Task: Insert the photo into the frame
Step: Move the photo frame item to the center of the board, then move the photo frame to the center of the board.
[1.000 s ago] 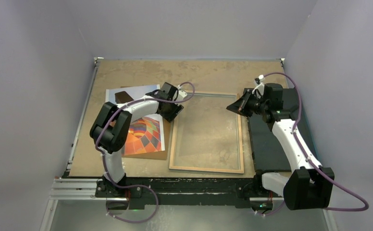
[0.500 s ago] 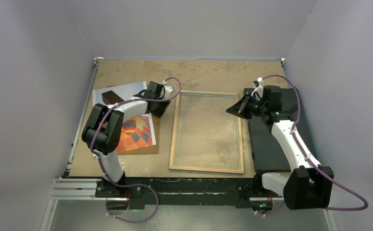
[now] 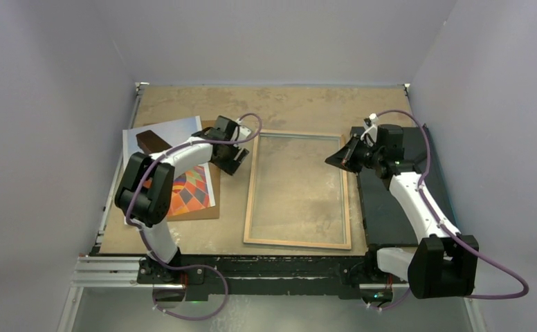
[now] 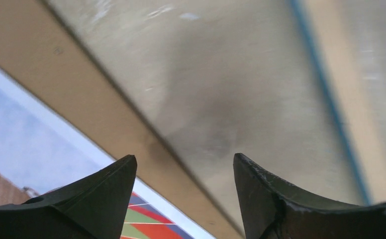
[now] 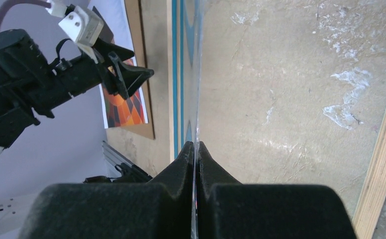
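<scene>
The photo [image 3: 195,188], a bright balloon print, lies face up on a brown backing board [image 3: 203,209] at the table's left. My left gripper [image 3: 230,156] hovers open over the board's right edge, holding nothing; its wrist view shows the photo [image 4: 22,144], the board [image 4: 81,94] and bare table between the fingertips [image 4: 182,164]. The frame [image 3: 297,243] lies flat in the middle, wood-coloured rim up. My right gripper [image 3: 340,155] is shut on the right edge of its clear glass pane [image 5: 197,74], the pane pinched edge-on between the fingers [image 5: 195,145].
A small dark brown basket is printed in the photo's far left corner. A black mat [image 3: 390,207] lies under the right arm, right of the frame. The frame's blue border [image 4: 325,97] runs just right of the left gripper. Grey walls enclose the table.
The left arm has swung left, and the photo and backing board slid left with it, away from the frame. Its jaws have widened. The right gripper still grips the pane.
</scene>
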`<state>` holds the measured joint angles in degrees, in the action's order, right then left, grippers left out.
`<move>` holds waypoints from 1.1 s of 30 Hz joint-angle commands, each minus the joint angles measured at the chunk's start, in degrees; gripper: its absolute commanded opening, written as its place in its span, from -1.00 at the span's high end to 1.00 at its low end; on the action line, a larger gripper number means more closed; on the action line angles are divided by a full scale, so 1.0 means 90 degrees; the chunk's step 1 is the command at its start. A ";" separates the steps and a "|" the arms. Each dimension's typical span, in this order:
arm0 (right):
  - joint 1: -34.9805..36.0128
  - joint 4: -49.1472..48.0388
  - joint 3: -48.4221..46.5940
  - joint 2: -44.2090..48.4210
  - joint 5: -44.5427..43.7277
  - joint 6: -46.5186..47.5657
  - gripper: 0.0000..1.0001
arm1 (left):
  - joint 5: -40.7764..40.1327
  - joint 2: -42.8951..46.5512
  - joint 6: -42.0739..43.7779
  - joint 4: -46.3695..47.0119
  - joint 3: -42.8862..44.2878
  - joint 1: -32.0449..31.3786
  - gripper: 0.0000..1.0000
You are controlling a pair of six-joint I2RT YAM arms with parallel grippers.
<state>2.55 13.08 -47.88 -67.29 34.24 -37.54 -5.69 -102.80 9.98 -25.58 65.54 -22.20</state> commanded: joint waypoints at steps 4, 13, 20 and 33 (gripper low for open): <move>-0.0033 0.0180 -0.0574 0.0006 -0.0086 -0.0033 1.00 | 0.1464 -0.0009 -0.0695 -0.0592 0.0850 -0.0770 -0.44; -0.0151 0.0878 -0.1124 0.0107 -0.0347 0.0221 1.00 | 0.1627 -0.0507 -0.0953 -0.0229 0.0901 -0.0817 -0.21; -0.0185 0.0828 -0.1151 0.0053 -0.0241 0.0192 1.00 | 0.1518 -0.0820 -0.0983 -0.0068 0.0860 -0.0825 0.24; -0.0185 0.0323 -0.0884 -0.0387 -0.0118 0.0224 1.00 | 0.1222 -0.0955 -0.1209 0.0113 0.0919 0.0007 0.59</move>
<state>1.10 19.20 -56.01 -68.86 32.36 -36.38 9.39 -109.67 -0.64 -23.24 74.30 -25.67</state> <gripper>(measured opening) 0.005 0.205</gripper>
